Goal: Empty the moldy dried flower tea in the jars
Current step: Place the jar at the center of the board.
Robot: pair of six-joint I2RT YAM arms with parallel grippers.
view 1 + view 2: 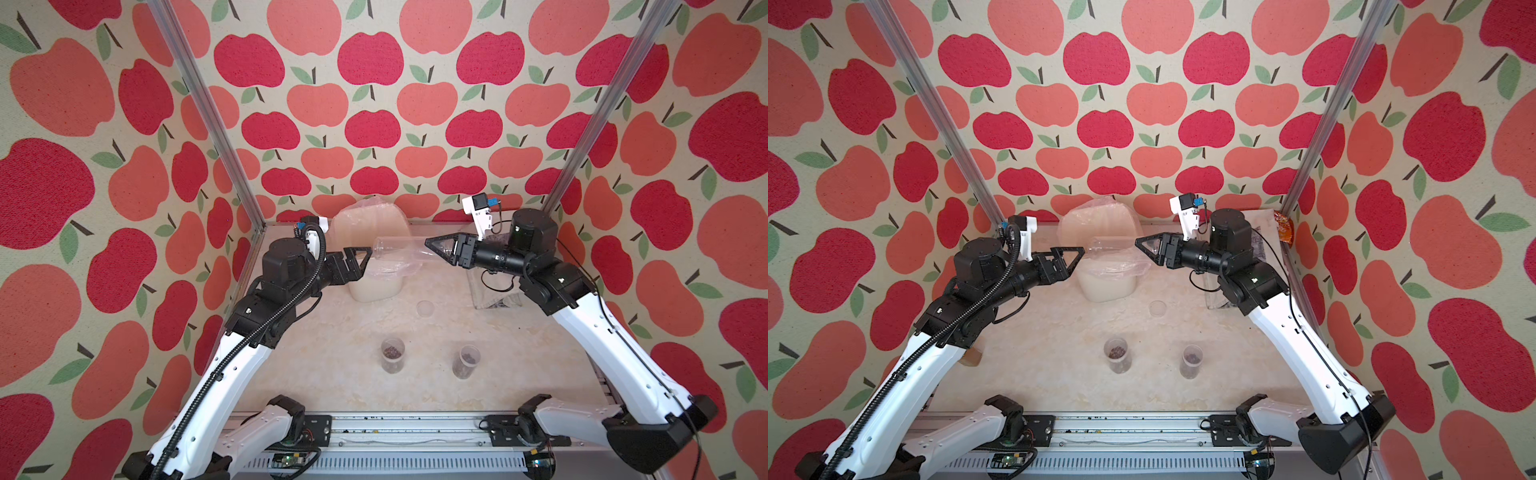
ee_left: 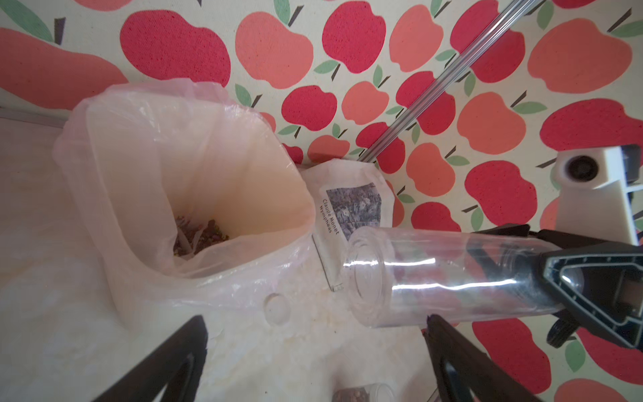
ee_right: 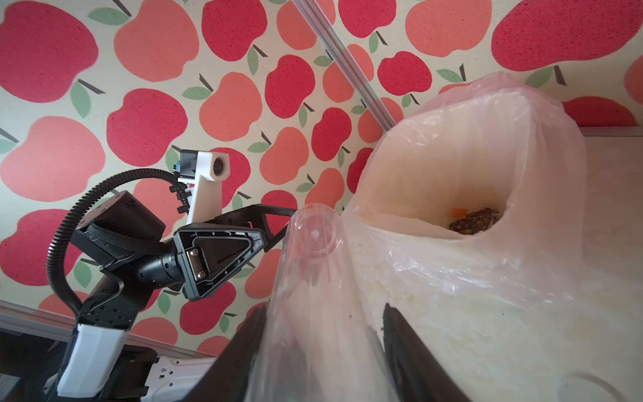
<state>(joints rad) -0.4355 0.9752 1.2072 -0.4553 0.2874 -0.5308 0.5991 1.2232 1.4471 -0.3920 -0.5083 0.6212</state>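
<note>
Right gripper (image 1: 434, 246): clamped on the closed end of a clear jar (image 1: 401, 248), holding it level with the necked mouth pointing straight ahead of the fingertips. The jar walls show clean apart from a few dark specks, so it is judged empty. Left gripper (image 1: 366, 259): jaws spread wide, holding nothing, facing the right gripper. The jar's mouth is just beside its fingertips; contact cannot be confirmed.

Directly below the held jar stands the bin (image 1: 374, 286), cream with rounded corners. It is dressed in a thin, crinkled, translucent liner (image 1: 365, 216) that spills over the rim. Tea (image 2: 198, 238) lies at the bottom of the liner as a dark, dry, crumbly heap with a few reddish and green bits.

Below the right gripper and back toward the arm bases, a round clear lid (image 1: 425, 308) lies flat on the pale marbled table (image 1: 324, 386). Farther back the same way, a second jar (image 1: 392, 355) and a third jar (image 1: 467, 360) stand upright and well apart. Each has a dark clump of tea inside. Whether they are capped cannot be told.

Step in hand, as judged: one jar dumped, two outstanding. The next move calls for setting the empty jar down clear of the bin, then taking a full one. The jars are rigid, slick plastic cylinders, so a square, firm grip is needed or one may twist or slip.
</note>
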